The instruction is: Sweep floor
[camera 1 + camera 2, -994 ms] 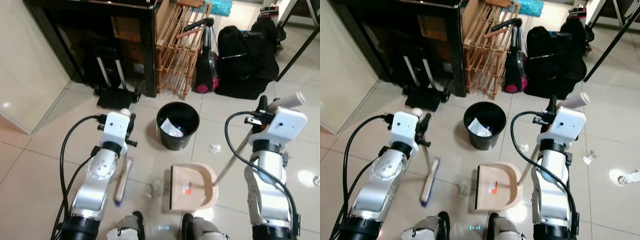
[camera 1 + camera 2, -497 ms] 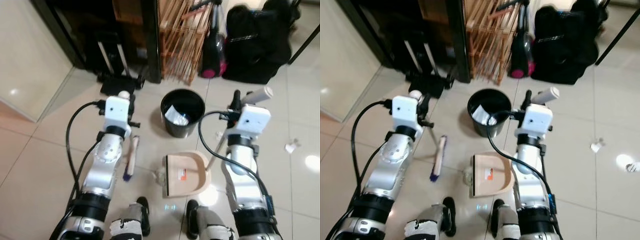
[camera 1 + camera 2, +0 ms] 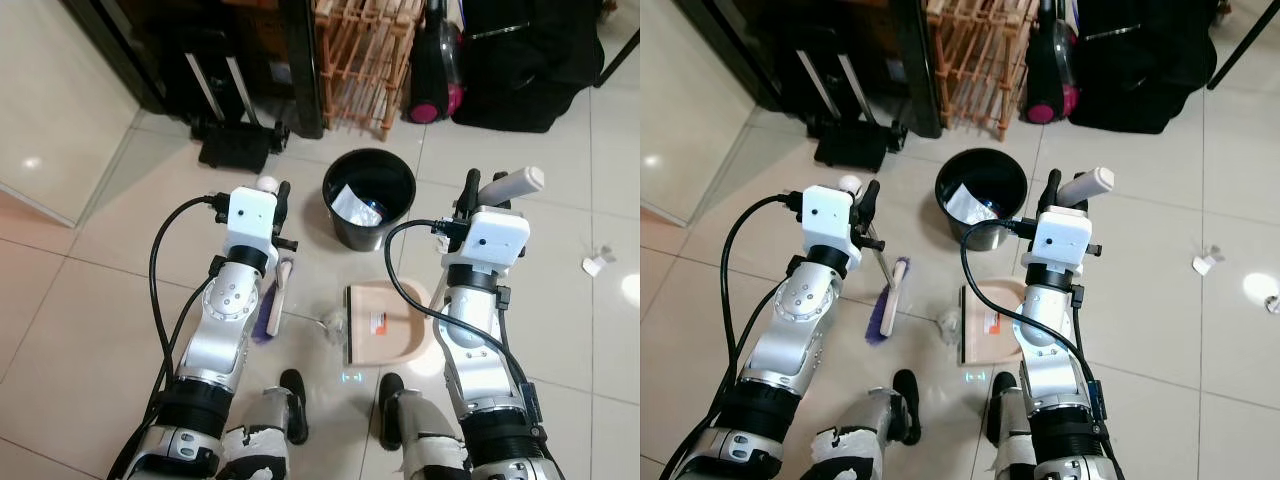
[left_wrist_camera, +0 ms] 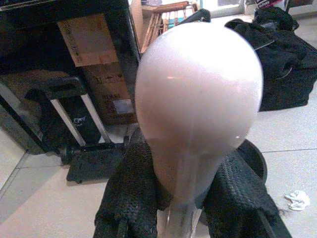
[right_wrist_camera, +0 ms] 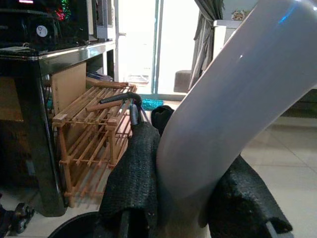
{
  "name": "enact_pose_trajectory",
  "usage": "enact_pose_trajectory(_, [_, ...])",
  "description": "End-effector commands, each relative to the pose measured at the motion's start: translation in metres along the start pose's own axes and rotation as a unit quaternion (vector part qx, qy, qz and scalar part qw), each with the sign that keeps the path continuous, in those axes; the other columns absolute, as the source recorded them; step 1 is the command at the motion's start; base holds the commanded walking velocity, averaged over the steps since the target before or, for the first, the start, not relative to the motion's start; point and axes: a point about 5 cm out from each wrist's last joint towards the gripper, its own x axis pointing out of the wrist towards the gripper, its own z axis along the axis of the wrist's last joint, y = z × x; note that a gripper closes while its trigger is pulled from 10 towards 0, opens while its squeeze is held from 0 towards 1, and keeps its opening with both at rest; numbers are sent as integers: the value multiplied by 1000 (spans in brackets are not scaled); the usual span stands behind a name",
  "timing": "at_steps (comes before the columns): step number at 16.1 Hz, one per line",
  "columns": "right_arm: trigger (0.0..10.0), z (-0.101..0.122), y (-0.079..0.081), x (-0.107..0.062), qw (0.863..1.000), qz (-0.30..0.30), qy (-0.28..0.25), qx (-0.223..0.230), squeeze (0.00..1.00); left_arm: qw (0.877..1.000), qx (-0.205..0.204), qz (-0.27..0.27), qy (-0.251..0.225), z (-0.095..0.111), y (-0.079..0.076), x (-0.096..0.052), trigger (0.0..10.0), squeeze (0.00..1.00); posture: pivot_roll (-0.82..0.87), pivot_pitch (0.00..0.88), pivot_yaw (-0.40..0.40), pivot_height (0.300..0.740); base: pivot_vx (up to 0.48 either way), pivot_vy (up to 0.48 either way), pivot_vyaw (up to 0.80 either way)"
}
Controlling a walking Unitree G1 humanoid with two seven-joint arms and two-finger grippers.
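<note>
Beside the black bin (image 3: 368, 195), your left end effector (image 4: 173, 198) clamps the broom handle (image 4: 198, 104) and your right end effector (image 5: 183, 203) clamps the dustpan handle (image 5: 223, 99); next, brush the debris (image 3: 948, 322) into the dustpan (image 3: 385, 322).

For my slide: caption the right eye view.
Left gripper holds the broom, right gripper the dustpan, before a black bin.

Purple-bristled broom (image 3: 886, 311) — white knob; beige dustpan (image 3: 385, 322), orange label; black bin (image 3: 368, 198); pale glossy floor tiles (image 3: 90, 300) — wooden rack (image 3: 362, 55).
</note>
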Motion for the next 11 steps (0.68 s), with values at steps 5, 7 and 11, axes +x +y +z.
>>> enact_pose_trajectory(5, [10000,33,-13,11,996,-4,-81,22,0,999,-29,-8,31,-12,-11,-3,10000,0,87,417,93,740,0,0,0])
enact_pose_trajectory(7, [10000,32,-13,10,996,6,-86,10,0,999,-33,-9,30,-11,-11,-3,10000,0,87,411,94,740,0,0,0])
enact_pose_trajectory(11, [10000,20,-4,-2,997,39,-65,-16,0,998,-59,-11,32,-9,-17,-1,10000,0,95,405,100,740,0,0,0])
